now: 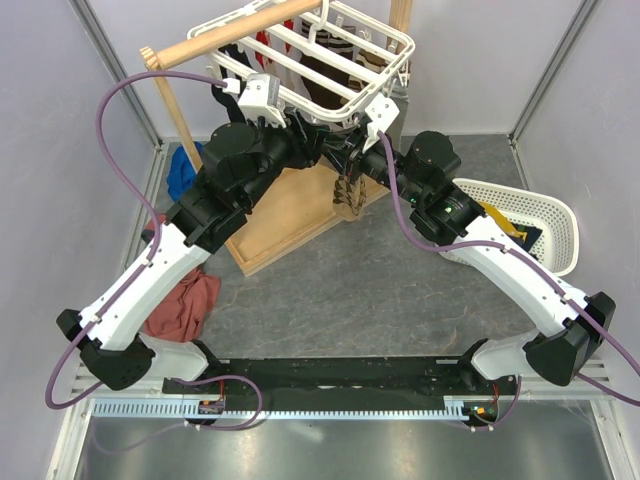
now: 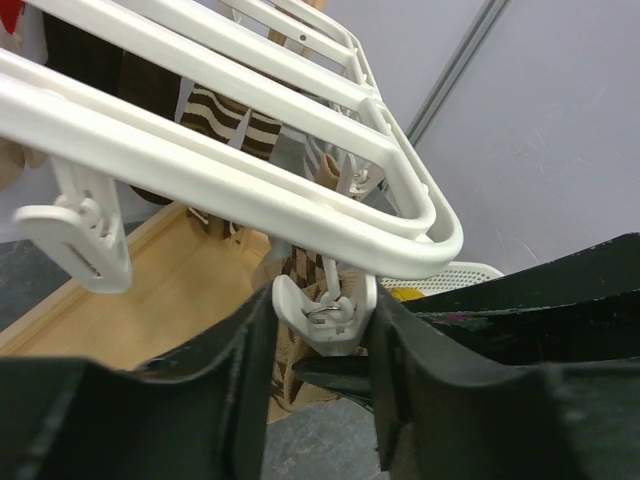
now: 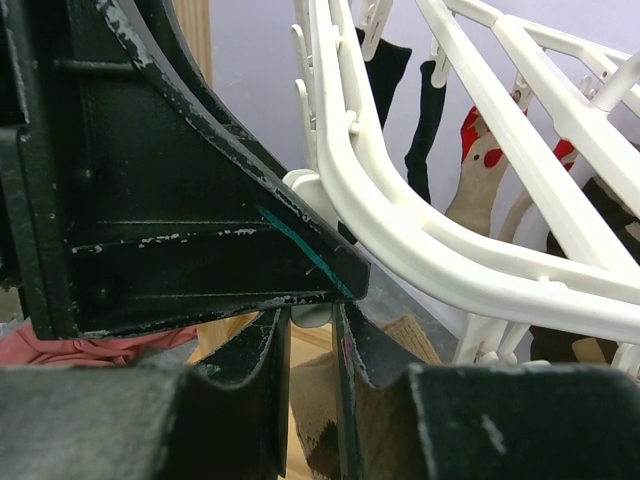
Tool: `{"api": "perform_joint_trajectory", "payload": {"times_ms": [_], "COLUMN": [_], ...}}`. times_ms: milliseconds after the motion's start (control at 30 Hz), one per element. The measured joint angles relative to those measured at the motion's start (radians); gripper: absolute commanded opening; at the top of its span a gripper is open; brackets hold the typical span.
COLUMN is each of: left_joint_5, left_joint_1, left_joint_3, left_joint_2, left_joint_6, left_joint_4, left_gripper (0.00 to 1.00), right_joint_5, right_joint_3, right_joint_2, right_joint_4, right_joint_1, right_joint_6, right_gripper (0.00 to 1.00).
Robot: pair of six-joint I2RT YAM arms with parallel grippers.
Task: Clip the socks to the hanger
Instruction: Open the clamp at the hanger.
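Limpness is what you deal with: the brown sock hangs soft and light under the hanger corner, the right gripper pinching narrow near its top; the left gripper opens around the stiff, springy clip peg.

Left arm, right arm stretched forward, converging; left fingers half-spread, opening; right fingers narrow, pinching.

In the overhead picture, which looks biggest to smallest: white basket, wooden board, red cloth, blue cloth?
1. wooden board
2. white basket (both are partly covered, so it's a close call)
3. red cloth
4. blue cloth, partly hidden
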Motion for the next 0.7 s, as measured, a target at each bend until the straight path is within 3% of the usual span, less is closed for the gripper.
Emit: {"api": "perform_joint_trajectory", "payload": {"times_ms": [167,433,700], "left_joint_5": [-0.024,-0.031,-0.028], "left_joint_1": [0.000,0.002,0.016], "left_joint_3": [-0.044,-0.143,-0.176], "left_joint_2": [-0.026,-0.078,-0.098], "left_joint_6": [-0.002,-0.008,-0.013], "left_joint_4": [0.044,0.159,0.196], "left_gripper": [0.56,0.54,0.54], "right_joint_5": [-0.001,-0.001,-0.001], "right_joint_3": [0.000,-0.003,-0.100], "right_joint_2": [0.000,0.000,-0.002], "right_joint_4": [0.005,0.012,0.148], "right_joint_1": [0.000,0.005,0.005], "right_joint_6": [0.005,0.015,-0.047], "right_gripper": [0.00,0.00,0.00]}}
